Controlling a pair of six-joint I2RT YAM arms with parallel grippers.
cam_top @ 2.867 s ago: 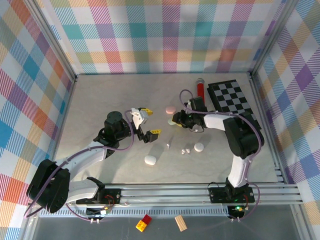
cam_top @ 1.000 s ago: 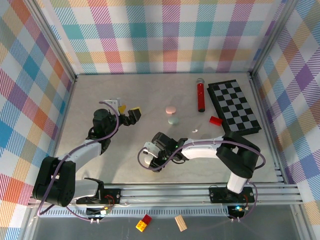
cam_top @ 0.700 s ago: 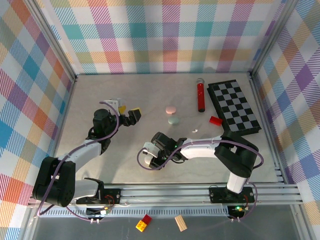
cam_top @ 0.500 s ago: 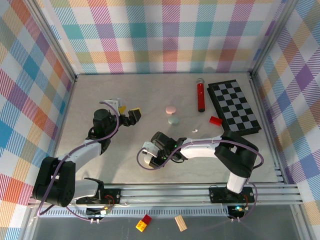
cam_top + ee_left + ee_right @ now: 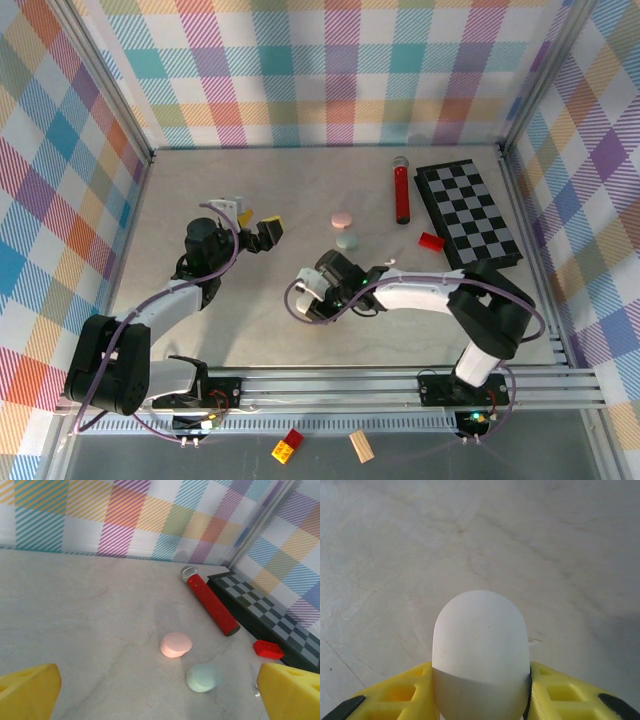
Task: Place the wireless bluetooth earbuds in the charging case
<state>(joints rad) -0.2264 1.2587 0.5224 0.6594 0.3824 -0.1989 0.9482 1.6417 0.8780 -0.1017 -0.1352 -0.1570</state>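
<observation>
White plastic, smooth and rounded, sits pinched in my right pincer (image 5: 480,700): a pebble-shaped charging case (image 5: 480,645). Its near end is hidden between my yellow fingers (image 5: 400,692), and the wrist view cuts it off at the bottom edge. From above, that pincer (image 5: 312,300) and the case (image 5: 302,304) are low over the table (image 5: 200,190), near its middle; I cannot tell whether the case touches the surface.

My left pincer (image 5: 255,220) is spread wide on the left side of the table, gripping nothing. In its wrist view just the two yellow fingertips (image 5: 27,690) show, at the lower corners.

Of the wireless bluetooth earbuds I make out one tiny white speck (image 5: 389,263), lying just beyond my right forearm, too small to tell its shape.

Further back lie a pink case (image 5: 176,644) and a pale green case (image 5: 203,677), close together but apart. Beyond them are a red tube (image 5: 210,602), a chessboard (image 5: 272,627) cut off at the frame's edge, and a small red brick (image 5: 267,649) beside the board.
</observation>
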